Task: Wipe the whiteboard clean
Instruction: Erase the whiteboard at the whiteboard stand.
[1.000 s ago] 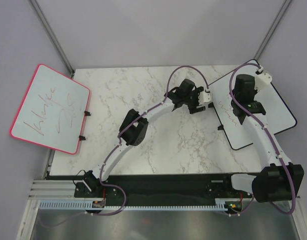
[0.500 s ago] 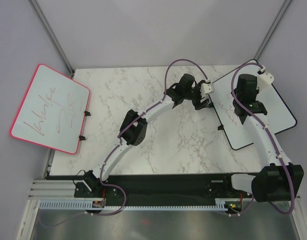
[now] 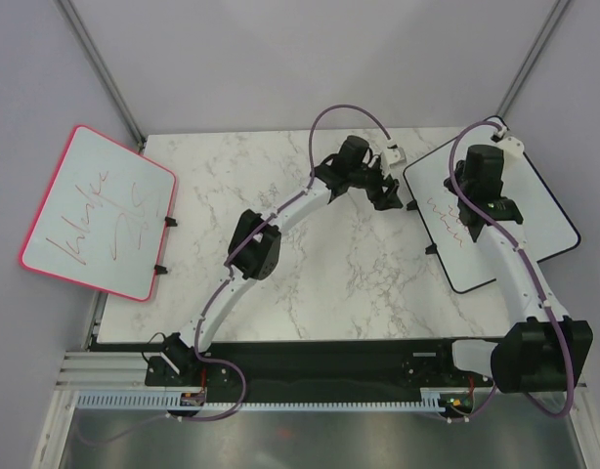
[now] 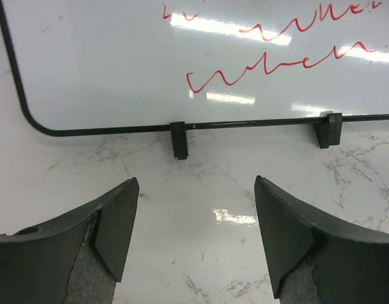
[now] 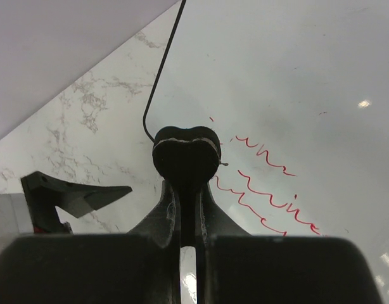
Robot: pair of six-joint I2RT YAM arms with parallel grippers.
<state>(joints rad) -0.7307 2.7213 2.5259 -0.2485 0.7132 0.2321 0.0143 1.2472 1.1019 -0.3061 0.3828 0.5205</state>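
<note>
The whiteboard with a thin black frame lies at the right of the marble table, with red wavy handwriting on its left part. In the left wrist view the whiteboard fills the top, its rounded corner at the left. My left gripper is open over bare marble just off the board's left edge, with nothing between its fingers. My right gripper is shut on a small black eraser, which hangs over the whiteboard beside the red lines.
A pink-framed whiteboard with red scribbles lies tilted over the table's left edge. Two black clips stick out from the black frame onto the marble table. The left arm's finger shows beside my right gripper.
My left gripper has risen a little, just off the board's left edge, and turned. The right arm with the eraser has hardly moved.
</note>
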